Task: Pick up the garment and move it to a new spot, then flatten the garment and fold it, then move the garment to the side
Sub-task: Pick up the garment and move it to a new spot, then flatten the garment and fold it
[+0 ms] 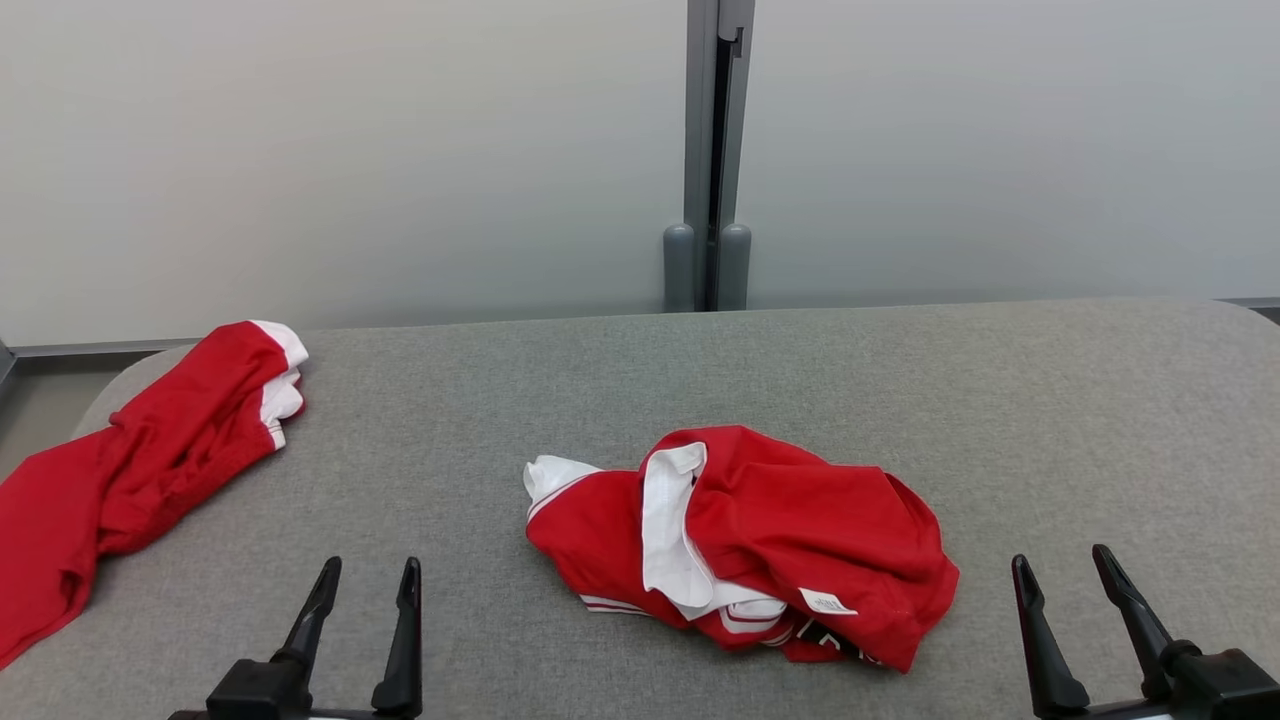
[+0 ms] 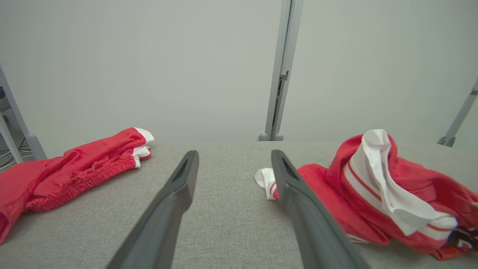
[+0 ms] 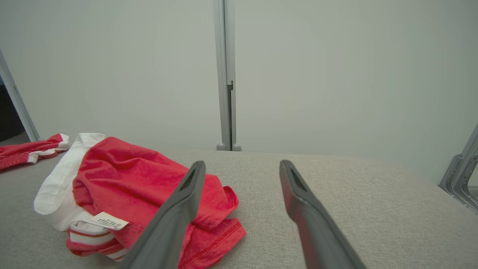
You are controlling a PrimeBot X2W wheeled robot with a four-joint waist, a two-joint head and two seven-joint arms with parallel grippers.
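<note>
A crumpled red garment with a white collar and striped trim lies bunched in the middle of the grey table; a small white label shows at its near edge. It appears at the right in the left wrist view and at the left in the right wrist view. My left gripper stands open near the front edge, left of the garment and apart from it. Open too, my right gripper sits at the lower right, clear of the cloth. Neither one holds anything.
A second red garment with white trim drapes over the table's left edge, also at the left in the left wrist view. A grey post stands against the pale wall behind the table. A metal frame stands off the right side.
</note>
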